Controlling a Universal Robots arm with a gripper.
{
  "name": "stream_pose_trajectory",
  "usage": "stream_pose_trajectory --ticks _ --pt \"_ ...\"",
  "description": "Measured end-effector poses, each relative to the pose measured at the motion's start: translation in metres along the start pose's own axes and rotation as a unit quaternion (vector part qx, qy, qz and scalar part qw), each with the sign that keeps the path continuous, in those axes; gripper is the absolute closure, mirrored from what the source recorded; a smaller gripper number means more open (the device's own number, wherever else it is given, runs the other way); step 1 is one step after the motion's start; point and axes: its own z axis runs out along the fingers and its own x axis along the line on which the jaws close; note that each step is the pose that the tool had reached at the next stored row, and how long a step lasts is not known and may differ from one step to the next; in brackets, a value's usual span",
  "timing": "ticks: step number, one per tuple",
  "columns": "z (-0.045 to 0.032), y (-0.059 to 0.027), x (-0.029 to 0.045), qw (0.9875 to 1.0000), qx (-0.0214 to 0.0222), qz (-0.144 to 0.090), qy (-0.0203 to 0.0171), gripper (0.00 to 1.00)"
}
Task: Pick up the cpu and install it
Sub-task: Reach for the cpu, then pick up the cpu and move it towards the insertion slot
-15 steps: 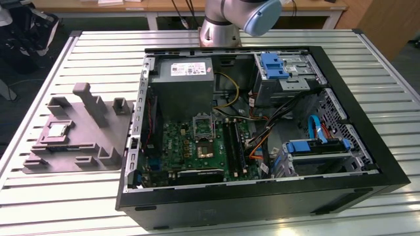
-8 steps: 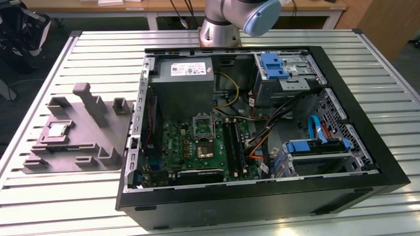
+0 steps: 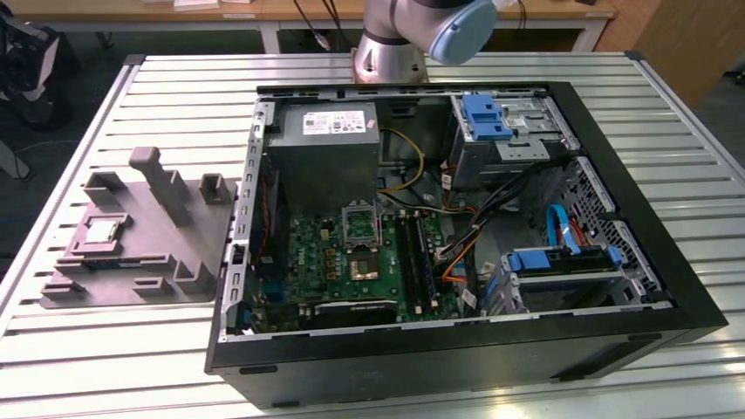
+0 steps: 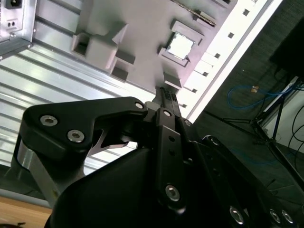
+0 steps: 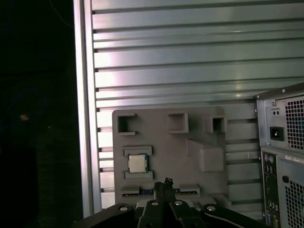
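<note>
On the exterior view's left, your grey plastic fixture [image 3: 152,253] lies flat on the slatted metal counter [image 3: 117,367], just beside the open black computer case [image 3: 466,349]. You find the cpu [image 3: 99,230] seated in a shallow square pocket on the fixture's left part, its pale metal top facing up. It is well apart from the green motherboard [image 3: 338,262], which lies inside the case toward the case's left wall. At the far edge of the counter, beyond the case, stands the base of your arm [image 3: 390,44].

You see your claw [image 5: 167,182] in both wrist views, dark and narrow, with its two fingers drawn together tip to tip and nothing between them. In the first wrist view its tip lines up with the memory-stick holder on the fixture, close to the cpu [image 5: 137,163] as pictured but not on it. The perforated rear panel of the case [image 5: 285,156] stands beside the fixture there, and the bare slats of the counter [image 5: 190,71] stretch away behind it.

In the second wrist view your claw [image 4: 165,92] points toward the fixture [image 4: 137,23] and hangs apart from it. The cpu [image 4: 180,45] sits bright in its pocket beyond the fingertips, untouched, near the counter's pale edge rail [image 4: 228,42].
</note>
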Motion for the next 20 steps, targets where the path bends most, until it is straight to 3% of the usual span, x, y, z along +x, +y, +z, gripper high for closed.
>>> stream_pose_trajectory --ticks 10,20 --pt "0.0017 -0.0024 0.0297 1.0 0.0 0.0 -0.0001 0.89" --pt "0.0018 -0.0025 0.0319 1.0 0.0 0.0 0.0 0.89"
